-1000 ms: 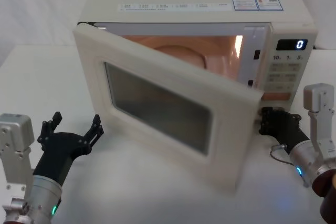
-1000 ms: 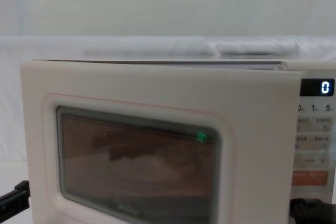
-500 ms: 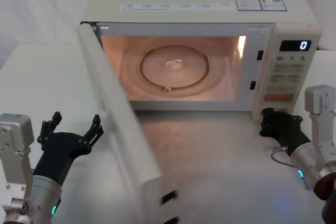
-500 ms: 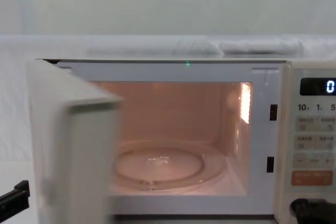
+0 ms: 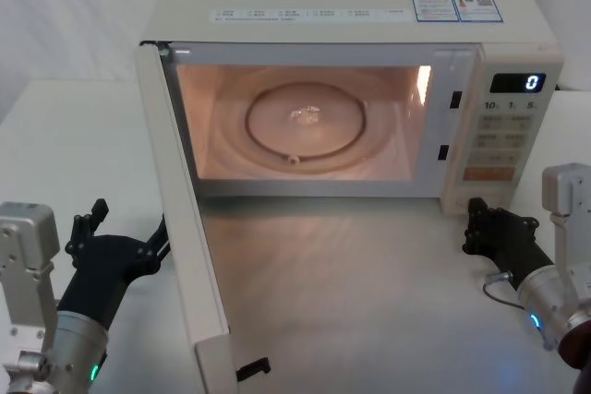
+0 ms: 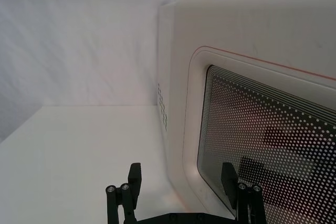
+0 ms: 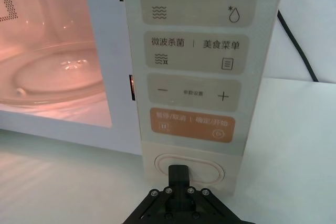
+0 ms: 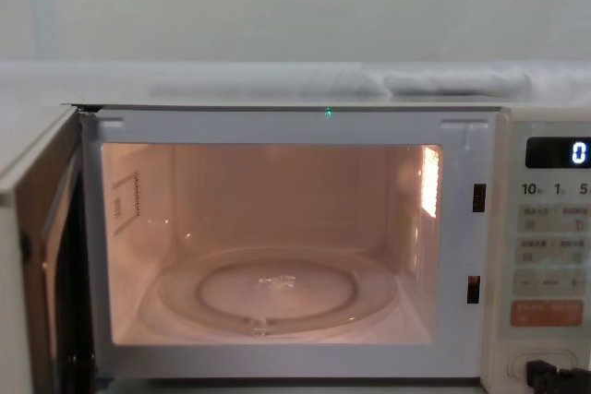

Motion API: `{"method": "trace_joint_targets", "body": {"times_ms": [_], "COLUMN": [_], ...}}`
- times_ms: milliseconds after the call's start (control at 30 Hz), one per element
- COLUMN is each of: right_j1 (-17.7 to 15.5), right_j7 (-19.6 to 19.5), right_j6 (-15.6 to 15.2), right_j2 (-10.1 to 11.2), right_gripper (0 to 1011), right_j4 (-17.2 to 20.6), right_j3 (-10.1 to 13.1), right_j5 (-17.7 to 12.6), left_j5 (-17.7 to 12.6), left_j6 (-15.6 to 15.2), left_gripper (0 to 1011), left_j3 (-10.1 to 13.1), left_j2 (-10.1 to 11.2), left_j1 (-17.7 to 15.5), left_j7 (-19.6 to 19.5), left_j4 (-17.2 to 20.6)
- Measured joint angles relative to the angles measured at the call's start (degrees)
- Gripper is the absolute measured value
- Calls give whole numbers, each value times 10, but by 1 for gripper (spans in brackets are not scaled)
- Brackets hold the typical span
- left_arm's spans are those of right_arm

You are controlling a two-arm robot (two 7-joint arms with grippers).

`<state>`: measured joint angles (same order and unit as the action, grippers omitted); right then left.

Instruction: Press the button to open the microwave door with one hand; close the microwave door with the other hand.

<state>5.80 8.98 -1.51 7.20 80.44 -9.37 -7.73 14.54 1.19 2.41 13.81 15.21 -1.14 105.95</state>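
— Swung wide since the earlier frame, had it? Where did the microwave door [image 5: 185, 228] stand?

— Yes. It had been half across the cavity; now it stuck straight out toward the robot, hinged at the microwave's left edge, its free edge nearest the robot. The lit cavity and glass turntable [image 5: 305, 122] lay fully exposed.

— And the left gripper [image 5: 118, 248]?

— Just beside the door's outer face, on the robot's left of it, fingers spread wide and holding nothing. In the left wrist view the door window [image 6: 262, 145] sat just ahead of the spread fingers [image 6: 123, 192]. The panel's long axis ran away from the robot, so the door lay to that claw's right, and I judged a sideways push rightward would swing it shut. The left arm was clearly the nearer one.

— The right gripper [image 5: 499, 228]?

— Closed, fingers together, tip just in front of the pill-shaped button [image 7: 173, 165] below the orange key [image 7: 191, 128]; whether it was touching, I could not tell. The display [image 5: 516, 82] read zero.
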Motion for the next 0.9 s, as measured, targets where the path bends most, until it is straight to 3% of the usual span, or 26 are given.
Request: {"method": "trace_joint_targets", "body": {"times_ms": [333,700,900], "right_j1": [-14,-57,-91], "right_j7": [-1,-6,-12], "right_j6": [-5,-19,-30], "right_j2": [2,12,23], "right_gripper": [0,0,0], "right_j4": [21,97,161], "right_j3": [2,8,24], "right_j5": [2,5,5], "left_j5": [0,0,0], "left_j6": [0,0,0], "left_gripper": [1001,1001,1001], "left_j3": [0,0,0], "left_j2": [0,0,0], "left_j1": [0,0,0], "left_j7": [0,0,0], "left_j4": [0,0,0]}}
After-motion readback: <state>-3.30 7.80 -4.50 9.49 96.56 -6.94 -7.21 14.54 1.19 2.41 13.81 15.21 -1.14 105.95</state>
